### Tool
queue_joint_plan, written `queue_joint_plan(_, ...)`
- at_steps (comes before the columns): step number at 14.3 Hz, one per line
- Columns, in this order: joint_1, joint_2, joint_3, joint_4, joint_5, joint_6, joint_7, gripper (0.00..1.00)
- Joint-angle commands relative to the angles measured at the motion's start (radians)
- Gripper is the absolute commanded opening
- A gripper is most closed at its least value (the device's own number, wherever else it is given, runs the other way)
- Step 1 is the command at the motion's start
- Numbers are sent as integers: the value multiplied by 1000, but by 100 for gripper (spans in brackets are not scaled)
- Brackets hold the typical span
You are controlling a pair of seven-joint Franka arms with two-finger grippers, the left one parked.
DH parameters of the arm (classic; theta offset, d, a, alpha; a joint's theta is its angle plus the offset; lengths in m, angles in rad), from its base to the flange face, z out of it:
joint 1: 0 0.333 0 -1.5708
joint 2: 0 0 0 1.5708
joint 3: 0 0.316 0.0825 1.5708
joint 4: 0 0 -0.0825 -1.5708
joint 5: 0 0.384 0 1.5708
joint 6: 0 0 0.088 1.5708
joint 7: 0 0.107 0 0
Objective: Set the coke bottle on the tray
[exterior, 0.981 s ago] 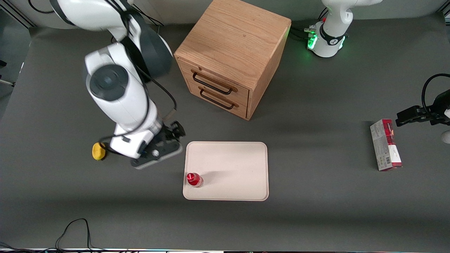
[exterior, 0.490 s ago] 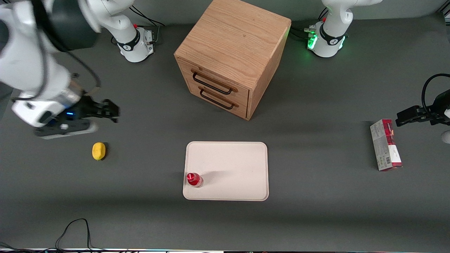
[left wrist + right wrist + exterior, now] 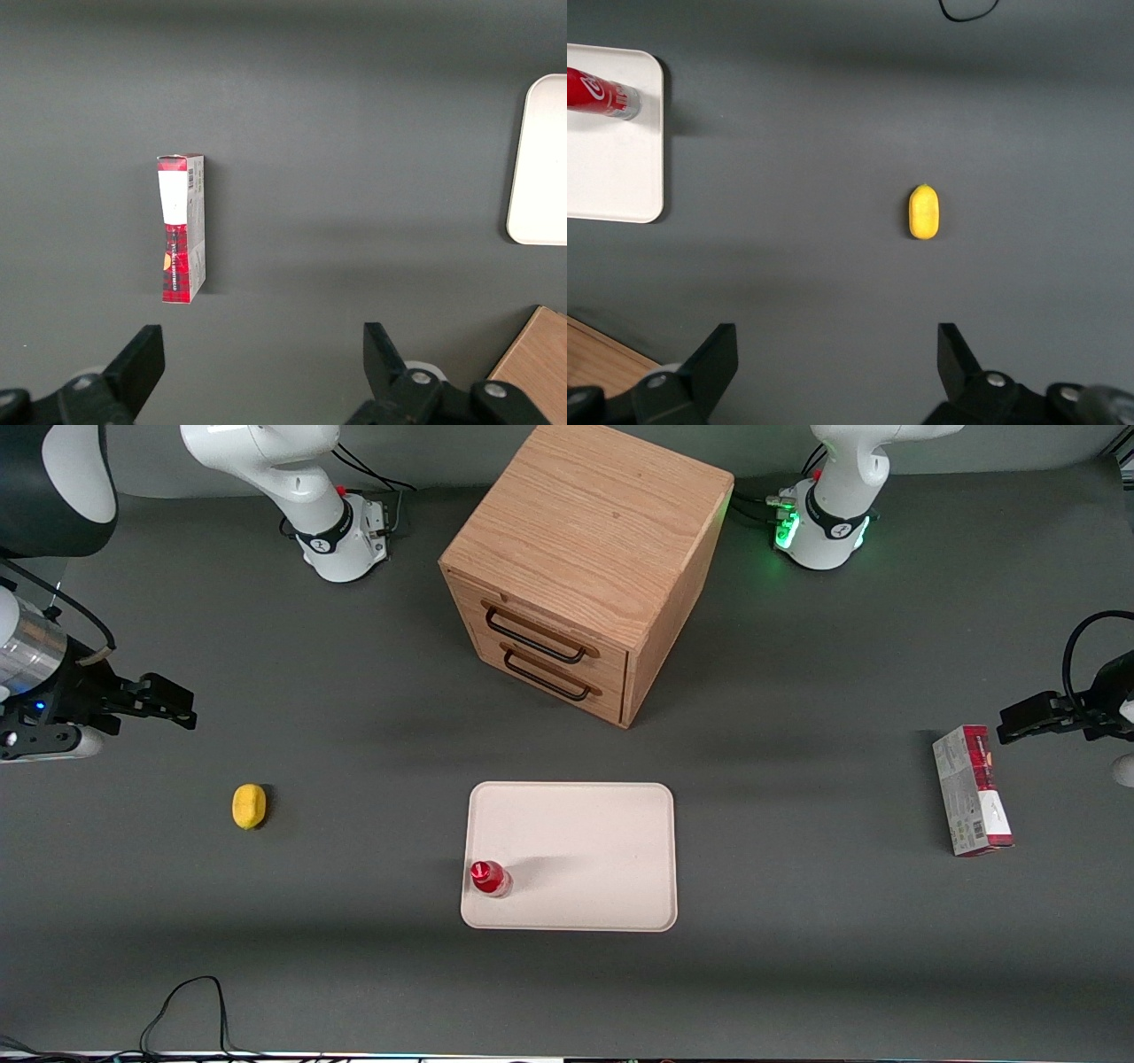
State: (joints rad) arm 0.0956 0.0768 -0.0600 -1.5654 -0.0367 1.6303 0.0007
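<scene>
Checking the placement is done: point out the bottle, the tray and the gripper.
bottle (image 3: 488, 876), front view, red cap.
tray (image 3: 585, 841), front view, bare middle.
gripper (image 3: 177, 710), front view, between fingertips, toward the working arm's end, open.
</scene>
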Motion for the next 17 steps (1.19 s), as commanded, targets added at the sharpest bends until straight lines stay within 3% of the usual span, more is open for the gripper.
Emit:
queue_joint_plan(1, -53, -35, 28, -38, 18, 22, -14, 100)
queue_joint_plan(17, -30, -32, -14, -19, 24, 13, 27, 100)
